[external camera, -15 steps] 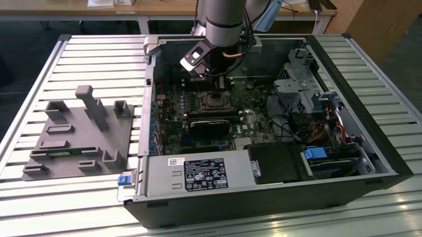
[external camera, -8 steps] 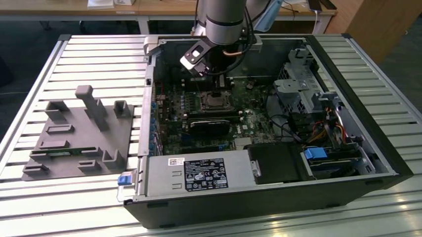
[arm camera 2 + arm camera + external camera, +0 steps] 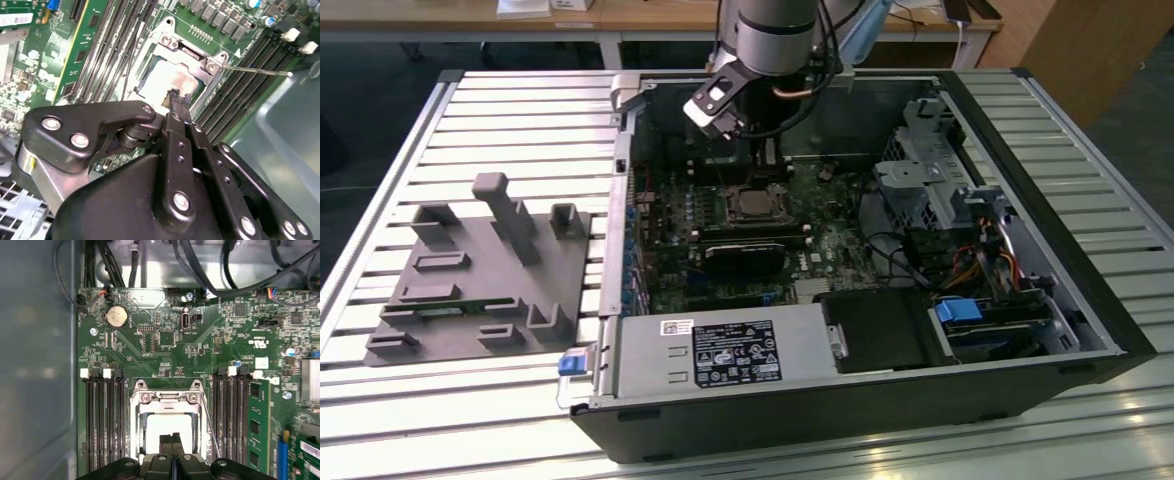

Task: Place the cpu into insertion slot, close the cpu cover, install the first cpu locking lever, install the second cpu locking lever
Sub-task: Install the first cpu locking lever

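Observation:
The cpu [image 3: 167,429] shows as a bright silver square seated in the insertion slot [image 3: 750,205] of the green motherboard [image 3: 150,340]. The cpu cover [image 3: 167,398] lies down around it as a silver frame, and it is also seen in the second wrist view, cpu cover [image 3: 192,55]. A thin metal locking lever [image 3: 255,71] sticks out sideways from the socket over the memory slots; in the first wrist view this lever [image 3: 210,432] runs along the socket's side. My gripper [image 3: 172,439] hovers just above the cpu with its black fingers pressed together and nothing between them. In the exterior view the gripper [image 3: 771,170] hangs inside the open case.
Black memory slots [image 3: 105,425] flank the socket on both sides. A black heatsink block [image 3: 747,255], a power supply [image 3: 720,355], a drive cage [image 3: 921,170] and cables [image 3: 907,260] crowd the case. A grey fixture [image 3: 480,270] lies on the slatted table at the exterior view's left.

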Controlling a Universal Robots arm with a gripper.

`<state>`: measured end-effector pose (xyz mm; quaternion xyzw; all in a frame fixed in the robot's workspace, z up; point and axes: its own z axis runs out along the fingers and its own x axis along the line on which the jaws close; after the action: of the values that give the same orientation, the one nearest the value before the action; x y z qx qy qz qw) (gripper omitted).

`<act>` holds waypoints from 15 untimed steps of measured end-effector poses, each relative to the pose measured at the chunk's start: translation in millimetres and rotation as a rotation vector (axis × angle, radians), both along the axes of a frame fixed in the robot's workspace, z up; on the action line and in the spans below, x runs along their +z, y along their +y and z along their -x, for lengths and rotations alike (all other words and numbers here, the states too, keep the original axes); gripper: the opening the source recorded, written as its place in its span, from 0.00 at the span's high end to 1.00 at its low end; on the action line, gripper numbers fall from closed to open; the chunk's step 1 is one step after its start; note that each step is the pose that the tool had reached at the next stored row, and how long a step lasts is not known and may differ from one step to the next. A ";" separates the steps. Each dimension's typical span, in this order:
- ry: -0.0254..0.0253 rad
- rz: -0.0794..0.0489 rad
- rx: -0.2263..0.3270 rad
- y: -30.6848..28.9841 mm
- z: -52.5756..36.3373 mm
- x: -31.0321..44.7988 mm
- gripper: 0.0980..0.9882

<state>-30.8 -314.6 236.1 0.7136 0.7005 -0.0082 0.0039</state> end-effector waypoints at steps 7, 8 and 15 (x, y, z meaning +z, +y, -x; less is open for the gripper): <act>-0.0002 0.000 0.000 0.0 0.0 20.2 0.97; -0.0002 0.000 0.000 0.0 0.0 23.3 0.97; -0.0006 0.000 0.042 0.1 0.0 31.7 0.97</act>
<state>-30.8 -314.4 267.8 0.6989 0.7152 -0.0077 0.0041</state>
